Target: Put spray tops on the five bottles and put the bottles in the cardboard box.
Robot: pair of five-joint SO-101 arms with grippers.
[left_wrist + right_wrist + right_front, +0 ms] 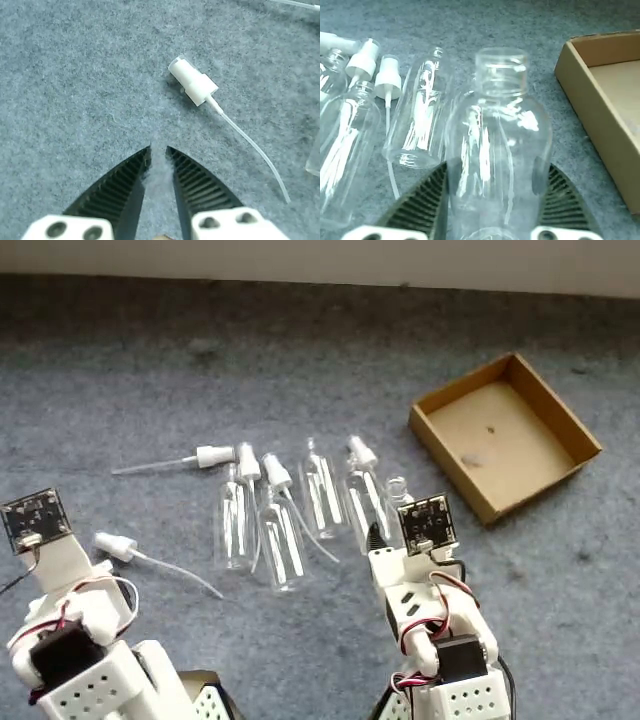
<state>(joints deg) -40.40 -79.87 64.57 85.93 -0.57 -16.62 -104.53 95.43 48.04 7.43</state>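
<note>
Bottle number one of the job, a clear open-necked bottle, sat clamped between the jaws of the right gripper, its threaded neck bare and pointing away from the wrist. Beside it on the grey carpet lay four other bottles in a loose row, with white spray tops at or near some necks; whether any was seated could not be told. Beyond the held bottle, the cardboard box stood near, with no bottle in it.

On the other side, the left gripper hung low over the carpet with its jaws a narrow gap apart and nothing between them. A loose spray top lay just ahead, its thin tube trailing away. A second loose top lay farther up the carpet.

The step in hand looked like capping the first bottle. The next move probably called for the left jaws to widen, take the near top by its white collar, and thread the tube into the held neck.
</note>
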